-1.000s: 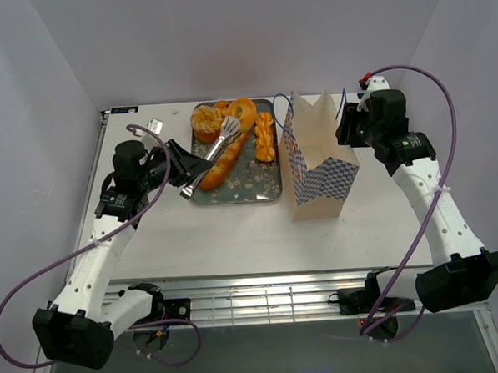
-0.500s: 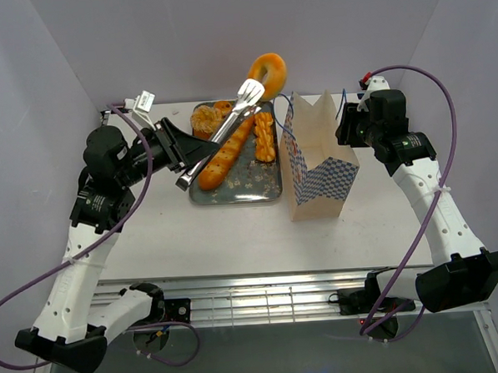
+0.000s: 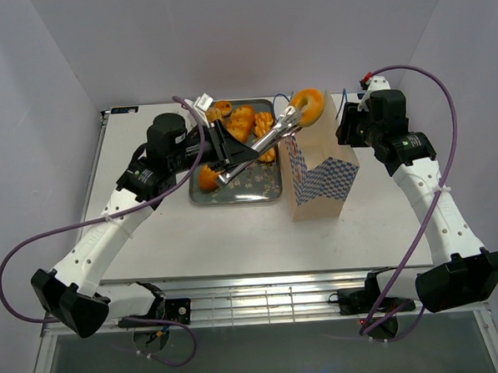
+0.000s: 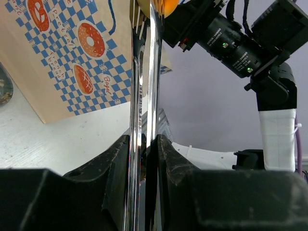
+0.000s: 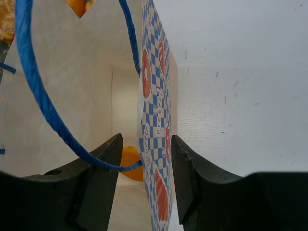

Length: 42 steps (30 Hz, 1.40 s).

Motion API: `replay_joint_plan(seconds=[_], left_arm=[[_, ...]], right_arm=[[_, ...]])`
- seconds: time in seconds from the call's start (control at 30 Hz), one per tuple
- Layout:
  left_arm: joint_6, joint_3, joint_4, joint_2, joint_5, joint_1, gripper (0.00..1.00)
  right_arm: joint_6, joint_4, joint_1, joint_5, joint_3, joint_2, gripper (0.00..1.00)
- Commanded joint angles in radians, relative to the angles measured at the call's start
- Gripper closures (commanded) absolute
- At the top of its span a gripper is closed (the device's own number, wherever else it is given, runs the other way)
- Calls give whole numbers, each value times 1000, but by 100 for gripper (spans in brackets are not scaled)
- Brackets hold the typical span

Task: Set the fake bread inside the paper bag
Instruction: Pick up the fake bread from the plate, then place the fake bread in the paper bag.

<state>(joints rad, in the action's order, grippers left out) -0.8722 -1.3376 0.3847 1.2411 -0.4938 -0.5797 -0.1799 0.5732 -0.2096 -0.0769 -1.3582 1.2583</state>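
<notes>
**A:** Clamping the tongs hard in the left tool, jaws closed onto both steel arms. Pinching the ring donut at the tong tips, right above the mouth of the paper bag.

**B:** Standing upright, that bag, just right of the middle of the worktop, just beside the tray at the middle of the far edge. Straddling the bag's wall with the right tool, jaws apart, wall and blue cord between them, not visibly squeezed.

**A:** Looks like the drop stage, then. Best to centre the donut over the opening and dip the tips below the rim before easing off.

**B:** Agreed. Need only slacken the left grip a touch, enough to spring the tongs, never enough to lose them. Worth steering clear of the blue cord too.

**A:** Spotting something orange down at the bottom inside. More bread on the tray, so some way from finished, by the look of it.

**B:** Hold the right side steady; could tip a light bag with one nudge.
</notes>
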Motion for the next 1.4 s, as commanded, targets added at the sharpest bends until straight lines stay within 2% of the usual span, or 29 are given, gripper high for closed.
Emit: replay_joint_plan(seconds=[0.0, 0.3, 0.33, 0.47, 0.73, 0.87, 1.1, 1.2, 1.37], left_arm=[[16, -15, -46, 6, 18, -11, 73], [13, -31, -98, 104, -43, -11, 58], [13, -32, -99, 110, -45, -11, 54], [13, -28, -112, 127, -32, -11, 48], [19, -55, -110, 135, -14, -11, 47], [32, -69, -106, 92, 26, -11, 53], [140, -74, -47, -123, 202, -11, 56], [212, -90, 52, -204, 323, -9, 56], [300, -110, 255, -241, 529, -9, 56]], right_arm=[[-6, -26, 1, -6, -33, -16, 49], [-3, -16, 1, -11, -45, -14, 49], [-3, -16, 1, -11, -47, -14, 49], [2, -12, 1, -14, -48, -7, 49], [7, -10, 1, -9, -53, -2, 49], [10, -9, 1, -12, -50, -5, 49], [13, -16, 1, -9, -30, -10, 49], [13, -22, 1, -4, -22, -13, 49], [11, -24, 1, 6, -21, -17, 49]])
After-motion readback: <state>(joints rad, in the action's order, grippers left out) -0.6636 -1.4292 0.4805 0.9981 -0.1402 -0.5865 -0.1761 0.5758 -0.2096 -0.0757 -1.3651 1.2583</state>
